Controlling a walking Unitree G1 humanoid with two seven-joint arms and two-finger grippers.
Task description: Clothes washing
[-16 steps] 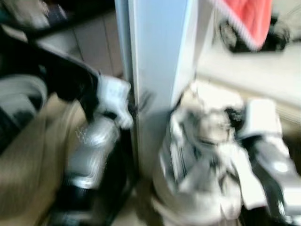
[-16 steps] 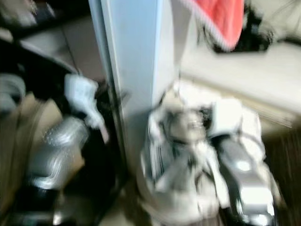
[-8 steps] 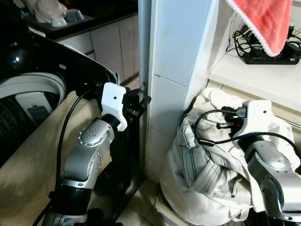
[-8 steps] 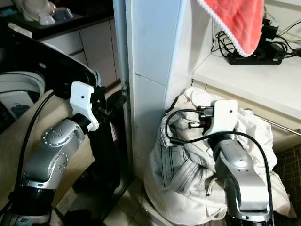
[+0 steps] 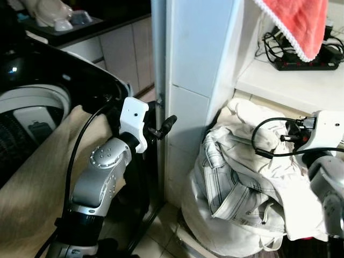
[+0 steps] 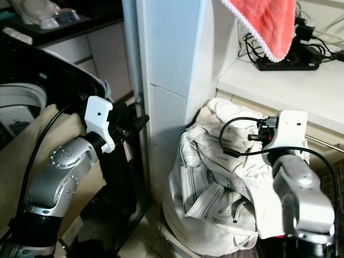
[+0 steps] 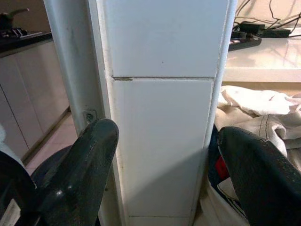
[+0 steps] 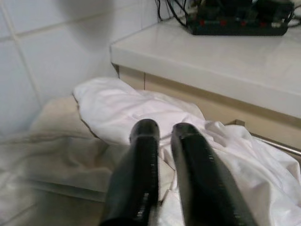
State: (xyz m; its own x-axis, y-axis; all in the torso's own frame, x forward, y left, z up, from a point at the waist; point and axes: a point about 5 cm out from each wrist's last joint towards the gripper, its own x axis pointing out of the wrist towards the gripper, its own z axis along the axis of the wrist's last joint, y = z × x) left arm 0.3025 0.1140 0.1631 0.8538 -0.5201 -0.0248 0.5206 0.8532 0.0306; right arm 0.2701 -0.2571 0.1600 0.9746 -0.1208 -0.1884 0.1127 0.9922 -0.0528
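A heap of white and pale striped clothes [image 5: 236, 177] lies in a sack on the floor, right of a white tiled pillar [image 5: 199, 64]. My right gripper [image 6: 257, 133] is over the heap's top. In the right wrist view its two black fingers [image 8: 143, 141] lie close together, shut, just above white cloth [image 8: 117, 108]. My left gripper [image 5: 161, 126] is raised in front of the pillar's edge. In the left wrist view its fingers [image 7: 80, 160] stand wide apart, open and holding nothing. The washing machine [image 5: 32, 102] is at the left, its lid up.
A beige board is in front of the machine. Above the heap a white shelf [image 5: 285, 86] holds a black power strip [image 5: 306, 62] with cables. A red towel [image 5: 301, 24] hangs over it. Kitchen cabinets [image 5: 118, 48] stand behind the machine.
The blur has cleared. My right arm has drawn to the right, away from the pillar. The left arm has hardly moved.
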